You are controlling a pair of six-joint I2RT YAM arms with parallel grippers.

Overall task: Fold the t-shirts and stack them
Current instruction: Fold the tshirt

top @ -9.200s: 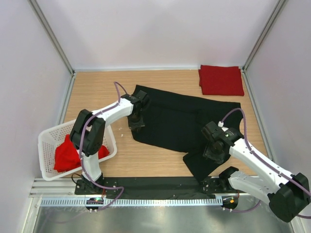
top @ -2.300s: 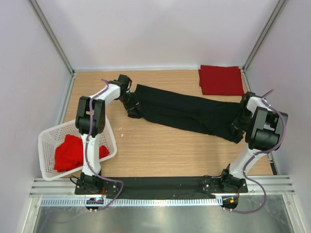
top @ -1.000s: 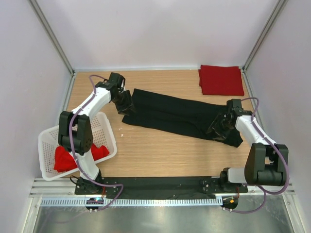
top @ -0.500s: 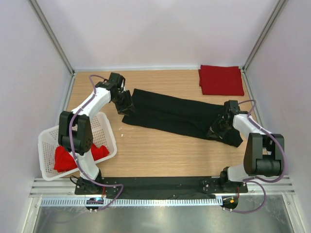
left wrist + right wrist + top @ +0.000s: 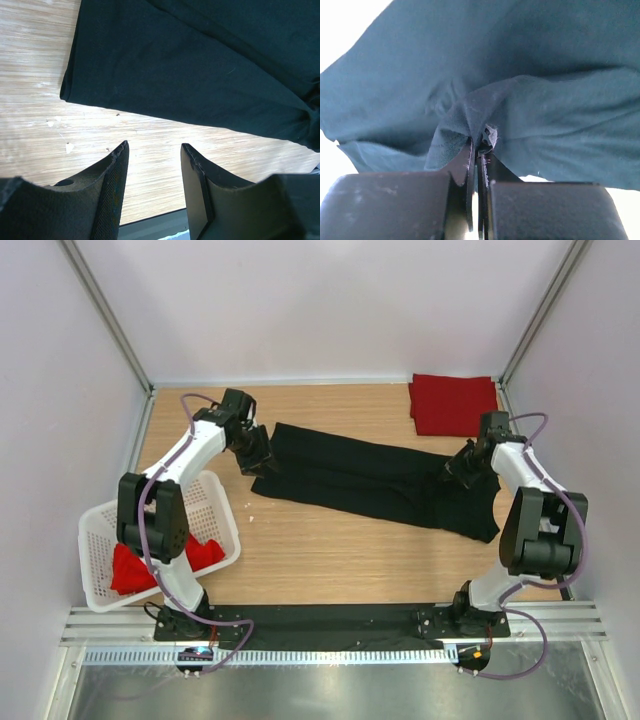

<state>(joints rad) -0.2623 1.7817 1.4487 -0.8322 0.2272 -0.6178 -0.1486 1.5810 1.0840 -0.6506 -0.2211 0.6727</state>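
Overhead light was even and soft, shadows faint; around the black t-shirt (image 5: 530, 75), the right-wrist background blew out white.

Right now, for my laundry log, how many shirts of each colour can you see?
Black shirt: 1
Red shirts: 2 visible, the folded one and the crumpled one in the basket
Total: 3

We had our left arm (image 5: 195, 450) stretched far forward, the left gripper (image 5: 152, 147) tipped downward with its fingers parted and nothing between them. Our right arm (image 5: 522, 465) extended forward too, wrist bent leftward, the right gripper (image 5: 479, 150) pinched tight on a fold of the black t-shirt (image 5: 545, 100).
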